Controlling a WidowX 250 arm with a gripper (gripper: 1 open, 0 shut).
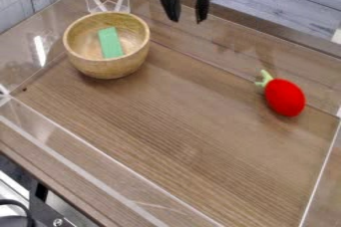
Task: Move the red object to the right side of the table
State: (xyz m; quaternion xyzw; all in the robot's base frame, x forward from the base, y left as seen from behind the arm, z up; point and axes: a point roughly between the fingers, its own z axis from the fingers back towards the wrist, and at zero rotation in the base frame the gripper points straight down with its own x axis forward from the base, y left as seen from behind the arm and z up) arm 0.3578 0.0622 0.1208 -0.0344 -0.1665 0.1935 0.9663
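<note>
Open and well apart from the red object (284, 98): gripper (186, 10) near the top of the view

Camera view. Shows the black gripper at the top, partly cut off by the upper edge of the picture. Points its two fingers down toward the table (173, 146), held apart by a plain gap. Stands open, then, though by exactly how much of its full spread, cannot tell. Holds nothing between the fingertips. Hangs over the far part of the tabletop, to the right of the wooden bowl (142, 47) as seen here and much nearer to it than to the red object. How high above the wood, cannot tell from this angle.

Lies well to the right of the gripper and lower in the picture, the red object: matte, rounded, resting directly on the table, near its right edge. Bears a short green stem (265, 77), pointing up and slightly left, toward the far side. Touches neither the gripper nor the bowl, and sits across a broad stretch of bare wood from both.

Rests in the upper left part of the table, the round bowl, pale inside. Contains a green block (111, 42), set lengthwise toward the far side. Runs along the left of the table, a clear acrylic wall (51, 136). Shows in the lower left corner, beyond that wall, a coiled black cable (16, 205), cut off by the picture's edge.
</note>
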